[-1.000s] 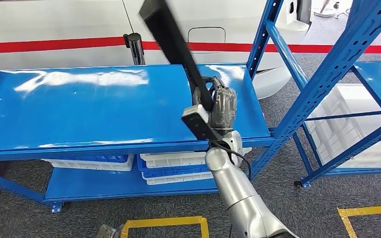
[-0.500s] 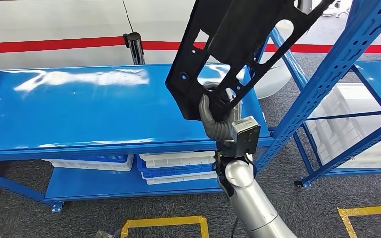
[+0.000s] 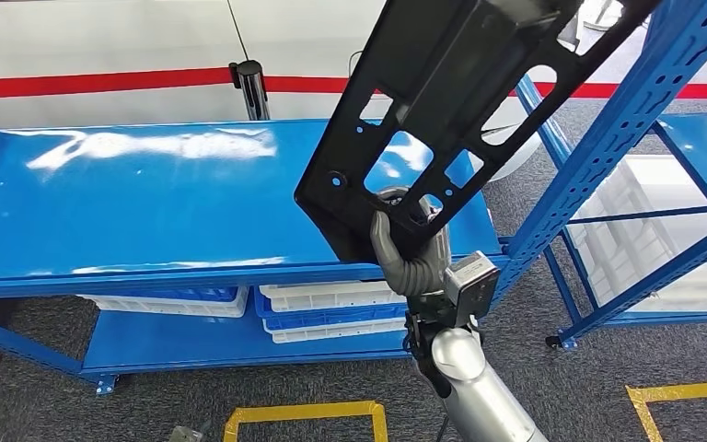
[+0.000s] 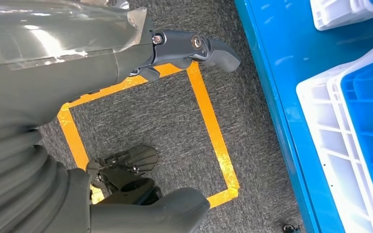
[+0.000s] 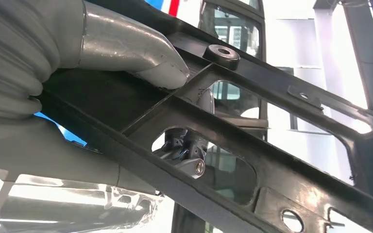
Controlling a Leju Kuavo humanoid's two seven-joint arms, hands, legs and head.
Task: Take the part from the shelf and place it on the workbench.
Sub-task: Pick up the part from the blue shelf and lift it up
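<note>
Part: a black flat plate with cut-out windows and small holes, held in the air above the right end of the counter, tilted, its lower corner nearest the counter's front edge; its upper end is cut off by the picture's top.
Right hand: the right hand grips the part's lower edge, thumb pressed on one face, dark fingers showing through a window from the other face; most of the fingers are hidden behind the part.
Left hand: the left hand hangs over the floor, thumb and one finger apart, holding nothing.
Counter: a blue glossy top, bare where it shows; its right end is partly hidden behind the part.
Under the counter: a blue lower shelf with white bins, their sides and some blue parts seen.
Shelf: a blue rack just right of the counter, with white bins low inside; its upper levels are cut off.
Floor: grey carpet with yellow tape squares; dark shapes below the left hand are hard to make out.
Background: a white wall-like surface with a red stripe behind the counter; what it is I cannot tell.
</note>
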